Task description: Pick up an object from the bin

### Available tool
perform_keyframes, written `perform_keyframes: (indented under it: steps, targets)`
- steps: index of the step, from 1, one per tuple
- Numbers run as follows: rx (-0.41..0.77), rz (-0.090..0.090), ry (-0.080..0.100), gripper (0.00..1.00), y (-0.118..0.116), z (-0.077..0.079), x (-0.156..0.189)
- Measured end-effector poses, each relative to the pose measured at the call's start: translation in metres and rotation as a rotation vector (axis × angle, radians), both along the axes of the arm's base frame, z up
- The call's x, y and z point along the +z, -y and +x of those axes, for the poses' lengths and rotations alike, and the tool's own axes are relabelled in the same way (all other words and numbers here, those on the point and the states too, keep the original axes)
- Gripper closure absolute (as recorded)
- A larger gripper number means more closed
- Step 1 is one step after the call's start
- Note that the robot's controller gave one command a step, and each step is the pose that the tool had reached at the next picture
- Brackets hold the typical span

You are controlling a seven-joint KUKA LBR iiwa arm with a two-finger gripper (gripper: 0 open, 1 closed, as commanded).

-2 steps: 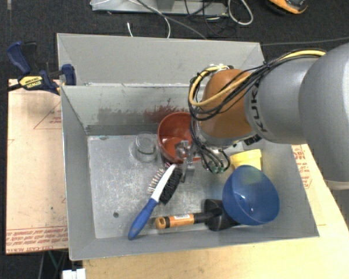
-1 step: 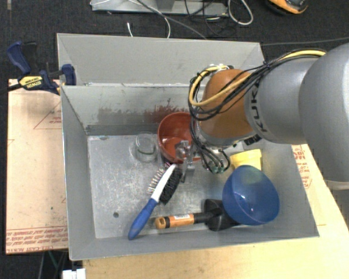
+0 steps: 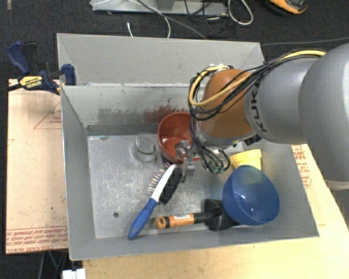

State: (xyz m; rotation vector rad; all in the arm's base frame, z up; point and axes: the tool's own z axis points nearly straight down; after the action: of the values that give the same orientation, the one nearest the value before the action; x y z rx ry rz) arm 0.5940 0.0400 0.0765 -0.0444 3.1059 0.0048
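Observation:
My gripper (image 3: 187,154) hangs below the orange wrist cover in the middle of the bin. It sits at the front rim of a red bowl (image 3: 171,133) that lies against the back wall. Just below it is the bristle head of a scrubbing brush (image 3: 157,199) with a white neck and a blue handle, which lies slanting toward the bin's front left. Nothing shows held in the gripper.
A small clear cup (image 3: 144,146) stands left of the red bowl. At the front right lies a blue bowl (image 3: 251,196), with a yellow block (image 3: 247,157) behind it. An orange and black tool (image 3: 189,219) lies along the front wall. The arm covers the bin's back right.

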Motion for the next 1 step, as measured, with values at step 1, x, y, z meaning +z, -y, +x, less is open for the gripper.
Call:
perform_keyframes:
  steps: [1]
  targets:
    - [0.023,0.000,0.011,1.00,0.0162,0.0034,0.0047]
